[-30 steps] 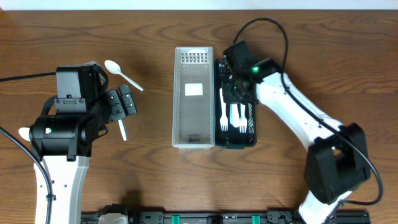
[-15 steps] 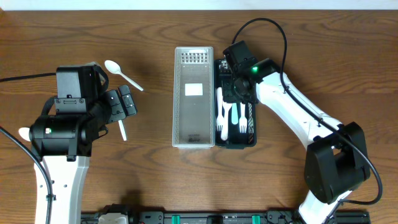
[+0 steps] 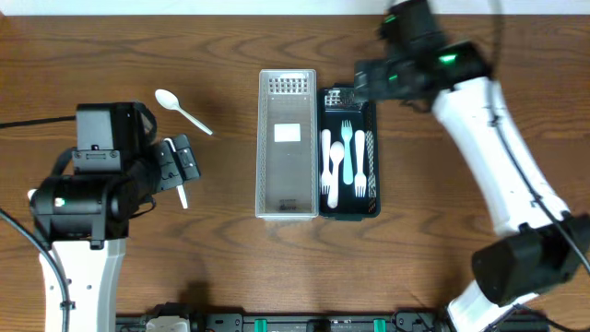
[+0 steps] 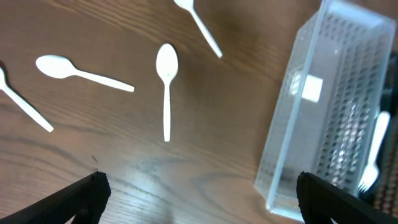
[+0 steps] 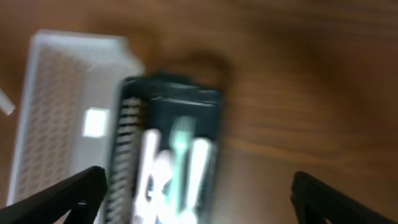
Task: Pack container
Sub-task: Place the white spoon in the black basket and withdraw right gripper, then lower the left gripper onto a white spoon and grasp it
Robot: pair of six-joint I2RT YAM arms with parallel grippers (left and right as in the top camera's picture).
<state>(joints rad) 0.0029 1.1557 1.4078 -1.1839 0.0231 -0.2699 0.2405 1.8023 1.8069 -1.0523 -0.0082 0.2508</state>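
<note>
White spoon (image 4: 166, 93) lies flat on the surface (image 4: 93, 143): lower the spread, empty left fingers (image 4: 84, 194) astride its handle; right fingers (image 5: 68, 190) also spread.

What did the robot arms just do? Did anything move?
The right gripper pulled away from the black tray toward the table's far edge, open and empty, leaving the teal utensil inside. The left gripper barely shifted. The clear bin and spoon stayed put.

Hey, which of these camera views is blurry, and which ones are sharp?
Right wrist view: heavily smeared, black tray and clear container soft-edged. Left wrist view: sharp, white spoon crisp. Overhead view: sharp, cutlery in the tray clearly outlined.
</note>
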